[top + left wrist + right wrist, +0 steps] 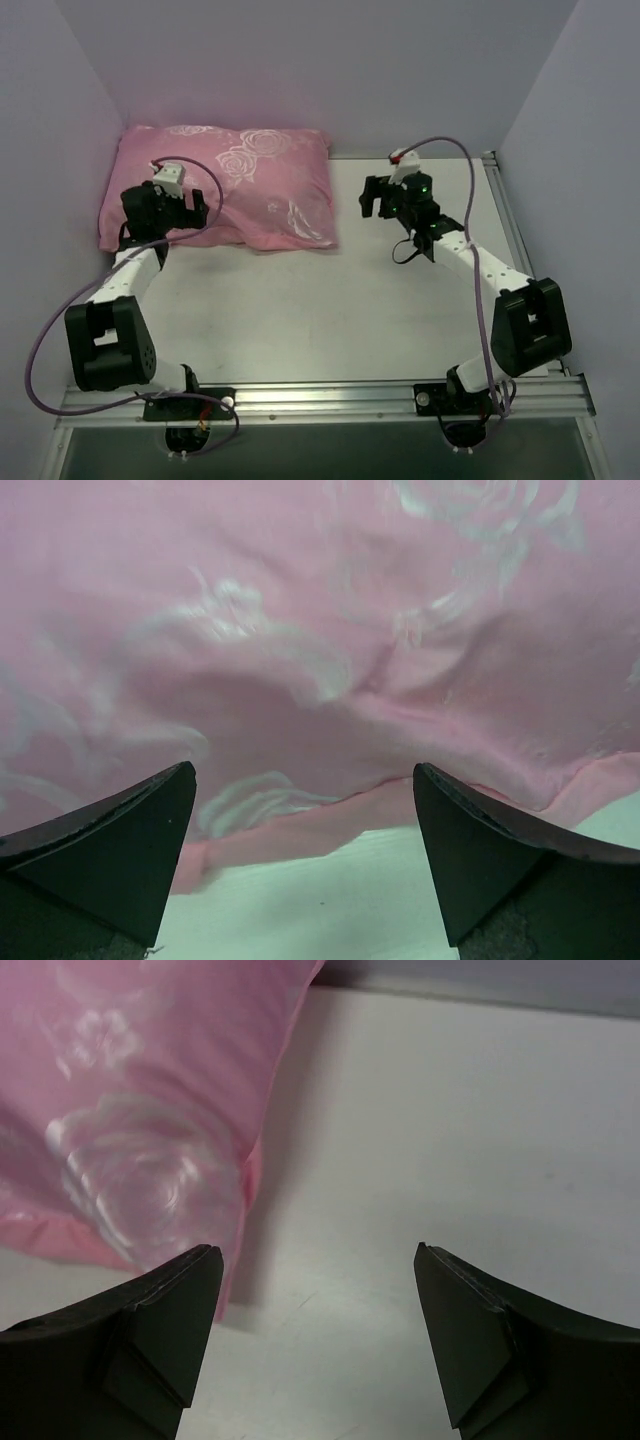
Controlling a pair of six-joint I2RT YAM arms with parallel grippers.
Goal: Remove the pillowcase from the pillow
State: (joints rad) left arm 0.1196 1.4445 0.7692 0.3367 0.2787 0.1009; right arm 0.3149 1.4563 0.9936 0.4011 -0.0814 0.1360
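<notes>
The pink rose-patterned pillowcase (250,180) covers the whole pillow, which lies at the back left of the table; the white pillow itself is hidden inside. My left gripper (190,212) is open just above the near left edge of the pillowcase (330,680), whose hem lies below the open fingers. My right gripper (375,197) is open and empty over bare table, a little to the right of the pillowcase's right edge (130,1130).
Purple walls close in the table on the left, back and right. A metal rail (320,400) runs along the near edge by the arm bases. The white table (330,310) stretches in front of and right of the pillow.
</notes>
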